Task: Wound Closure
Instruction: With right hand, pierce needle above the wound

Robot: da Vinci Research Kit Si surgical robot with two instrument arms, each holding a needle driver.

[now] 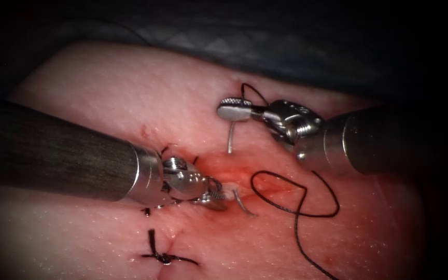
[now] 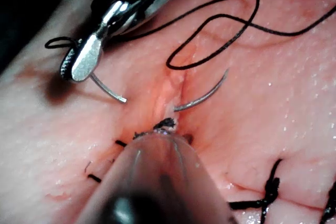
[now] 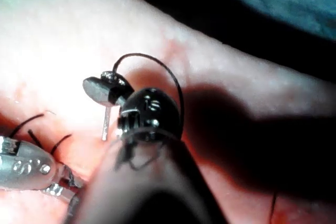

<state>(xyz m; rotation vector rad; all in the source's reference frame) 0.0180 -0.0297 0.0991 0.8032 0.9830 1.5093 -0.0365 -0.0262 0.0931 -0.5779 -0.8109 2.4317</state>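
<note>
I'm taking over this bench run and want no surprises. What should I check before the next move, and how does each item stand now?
1. Right claw shut on the needle near its thread end: ok.
2. Needle seated in the tissue: ok.
3. Needle tip out of the tissue and in sight: ok.
4. What the left claw, at the cut, holds: cannot tell.
5. Thread slack on the tissue: ok.
6. Finished stitch in place: ok.

The endoscope is looking down from above and in front at the pale pink pork tissue point(image 1: 130, 93); both wrist cameras are looking along their shafts from very close, sharing its reddened cut point(image 1: 224, 173)
</note>
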